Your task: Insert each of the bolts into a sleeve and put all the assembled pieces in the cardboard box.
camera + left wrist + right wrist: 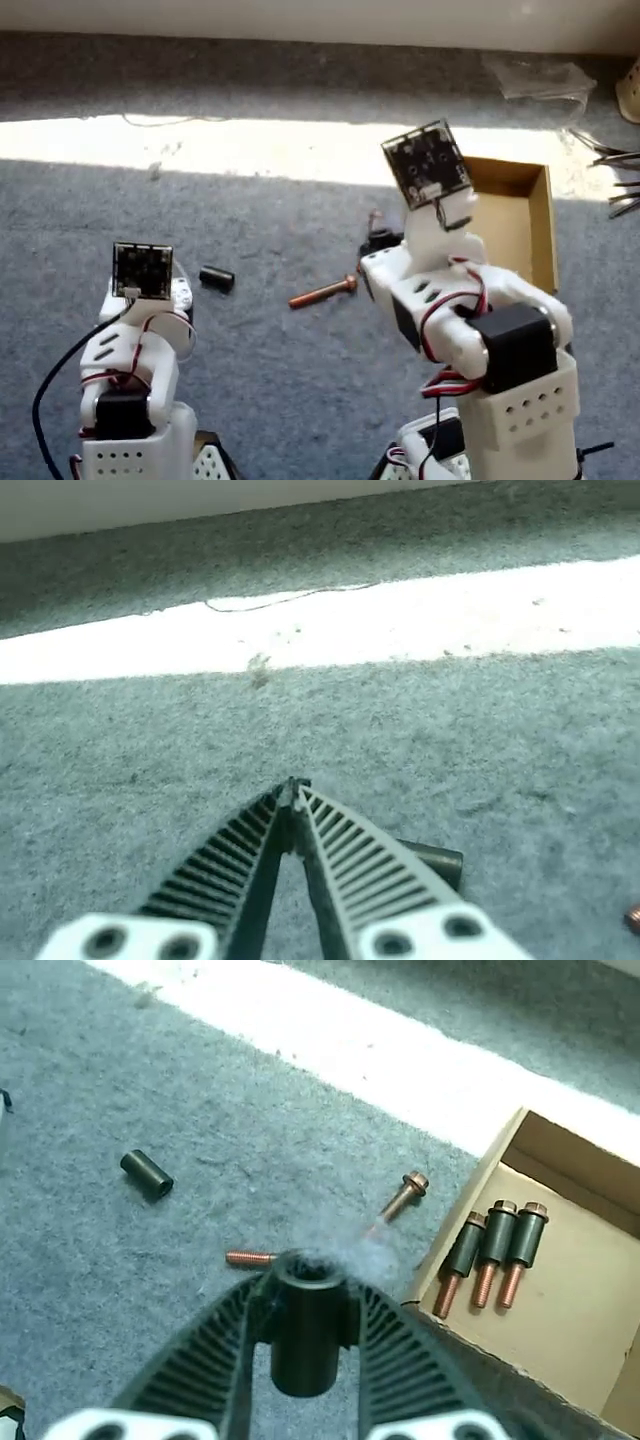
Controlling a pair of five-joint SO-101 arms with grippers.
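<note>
My right gripper (305, 1285) is shut on an upright black sleeve (303, 1330), held above the carpet just beside the cardboard box (470, 1185). Three bolt-in-sleeve pieces (490, 1245) lie side by side in that box. One copper bolt (402, 1196) lies near the box corner, and a second bolt (250, 1257) pokes out from behind the held sleeve. A loose black sleeve (147, 1174) lies farther off, close to my left gripper (293, 795), which is shut with nothing in it. That sleeve (437, 861) peeks out beside one of its fingers.
The grey carpet carries a bright sunlit band (250, 148) across the back. The box (520, 215) sits at the back right behind the right arm. A clear plastic bag (535, 75) and some metal tools (615, 180) lie at the far right edge.
</note>
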